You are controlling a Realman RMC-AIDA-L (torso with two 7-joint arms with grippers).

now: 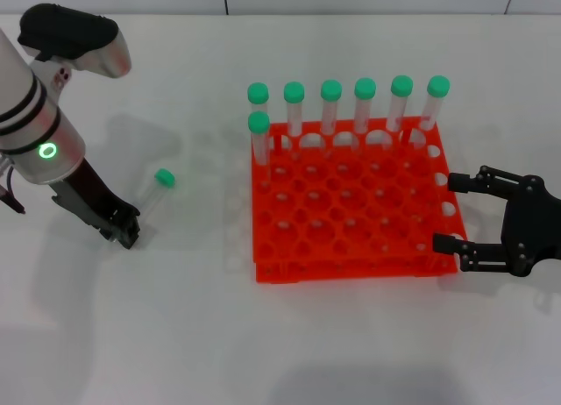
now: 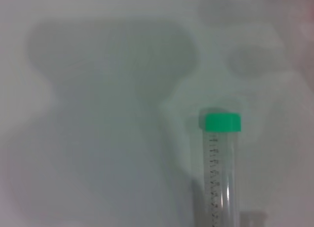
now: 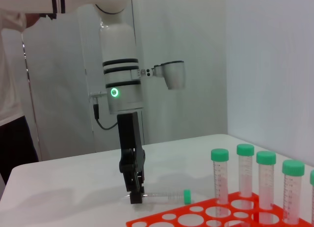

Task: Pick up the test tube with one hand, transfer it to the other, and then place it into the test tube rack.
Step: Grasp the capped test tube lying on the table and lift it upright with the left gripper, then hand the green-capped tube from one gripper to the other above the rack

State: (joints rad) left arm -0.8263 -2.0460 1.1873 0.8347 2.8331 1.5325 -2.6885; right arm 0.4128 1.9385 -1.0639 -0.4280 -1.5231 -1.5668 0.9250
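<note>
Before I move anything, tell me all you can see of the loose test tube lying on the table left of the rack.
The test tube is a slim clear plastic tube with a green screw cap and printed graduation marks along its side. It lies flat on the white table, cap pointing toward the far edge, apart from the orange-red rack. The left gripper is down at its bottom end, seemingly touching; whether it grips is unclear. Nothing else touches it.
</note>
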